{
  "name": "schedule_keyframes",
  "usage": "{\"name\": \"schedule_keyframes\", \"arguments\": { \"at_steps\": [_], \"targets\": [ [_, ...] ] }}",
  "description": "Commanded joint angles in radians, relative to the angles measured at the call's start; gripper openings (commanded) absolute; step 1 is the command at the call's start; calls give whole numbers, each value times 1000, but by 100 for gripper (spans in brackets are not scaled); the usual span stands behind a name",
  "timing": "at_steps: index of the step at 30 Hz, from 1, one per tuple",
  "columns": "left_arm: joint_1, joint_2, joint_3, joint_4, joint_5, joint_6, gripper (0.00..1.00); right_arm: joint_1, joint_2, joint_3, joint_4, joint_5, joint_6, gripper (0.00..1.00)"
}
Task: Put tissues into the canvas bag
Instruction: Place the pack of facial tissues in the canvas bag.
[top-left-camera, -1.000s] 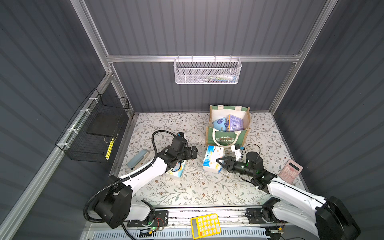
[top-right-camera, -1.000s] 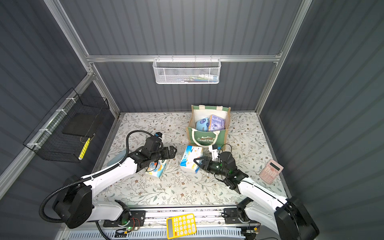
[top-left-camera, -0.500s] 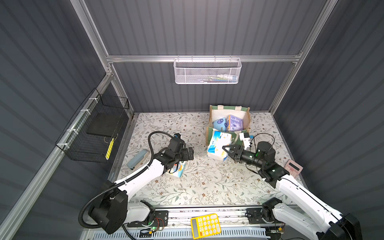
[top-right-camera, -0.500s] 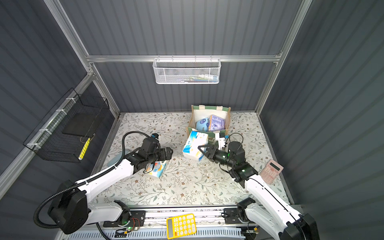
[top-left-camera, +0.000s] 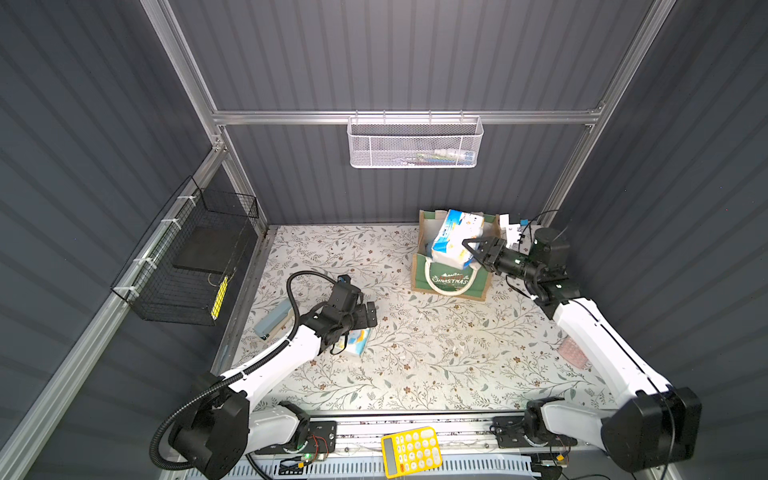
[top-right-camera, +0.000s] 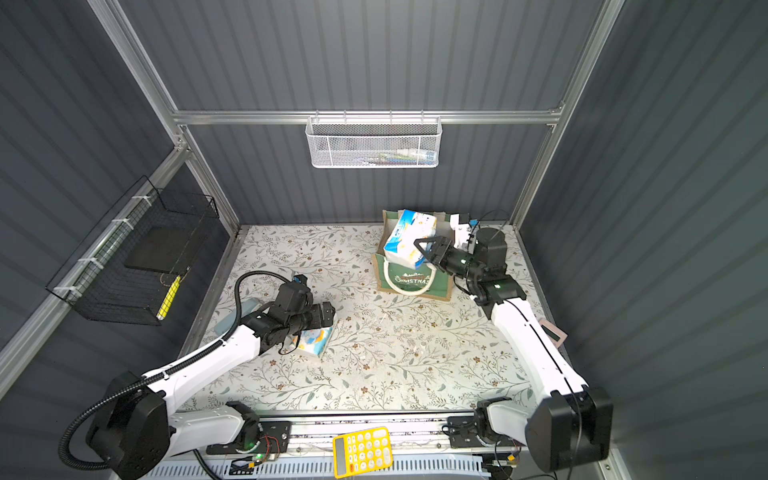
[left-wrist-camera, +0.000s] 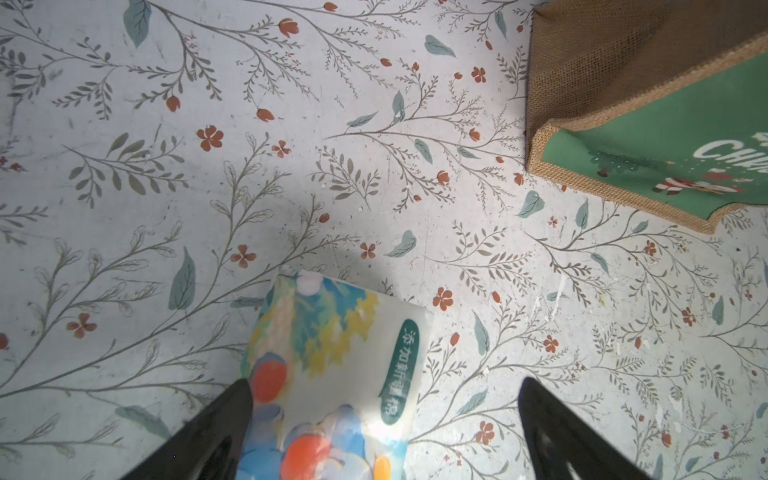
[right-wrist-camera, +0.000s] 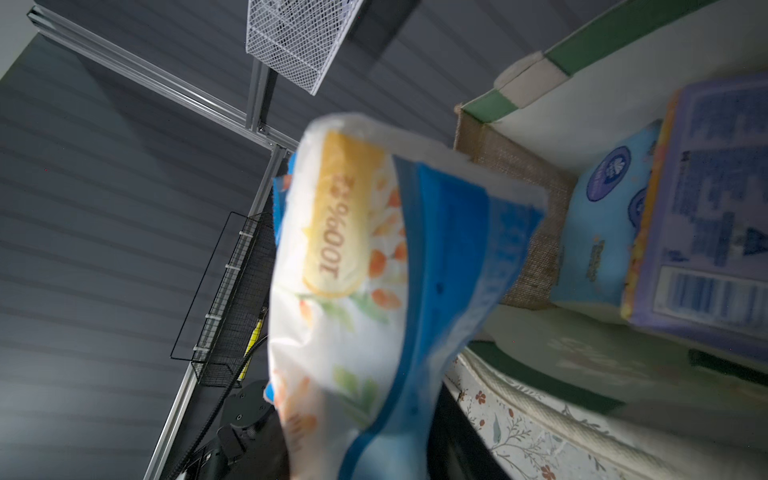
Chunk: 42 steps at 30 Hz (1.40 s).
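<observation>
The canvas bag (top-left-camera: 451, 284) (top-right-camera: 411, 284) stands at the back right, green front facing me. My right gripper (top-left-camera: 471, 249) (top-right-camera: 424, 249) (right-wrist-camera: 365, 449) is shut on a white-blue-orange tissue pack (top-left-camera: 455, 237) (top-right-camera: 409, 239) (right-wrist-camera: 374, 291), held tilted over the bag's open top. Inside the bag lie a light blue pack (right-wrist-camera: 598, 232) and a purple pack (right-wrist-camera: 706, 208). My left gripper (top-left-camera: 370, 313) (top-right-camera: 328, 313) (left-wrist-camera: 385, 384) hangs open just over a cartoon-printed pack (top-left-camera: 357, 340) (top-right-camera: 316, 340) (left-wrist-camera: 332, 374) lying on the floral mat, nearer one finger.
A grey-blue stapler lies by the left edge. The yellow calculator (top-left-camera: 411, 451) sits on the front rail and the pink calculator (top-left-camera: 573, 351) lies at the right. A white mesh basket (top-left-camera: 415, 145) and a black wire basket (top-left-camera: 195, 257) hang on the walls.
My right gripper has carried the white-blue-orange pack from the mat in front of the bag up and back over its opening. The left gripper has barely shifted.
</observation>
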<state>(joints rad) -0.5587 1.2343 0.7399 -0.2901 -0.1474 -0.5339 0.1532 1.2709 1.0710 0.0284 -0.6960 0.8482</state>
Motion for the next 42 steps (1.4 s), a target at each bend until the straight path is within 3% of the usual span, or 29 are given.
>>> {"name": "schedule_keyframes", "arguments": {
  "at_steps": [1,13,42],
  "targets": [
    [12,-28,-15,-31,-22,-5,100,-24,65,88,-10,-56,-67,42],
    [33,-46,-50,-43,0,-14,100,-44,308,267,-147,36,-200,42],
    [34,-44,-96,7,100,-17,100,36,594,500,-380,130,-346,51]
  ]
}}
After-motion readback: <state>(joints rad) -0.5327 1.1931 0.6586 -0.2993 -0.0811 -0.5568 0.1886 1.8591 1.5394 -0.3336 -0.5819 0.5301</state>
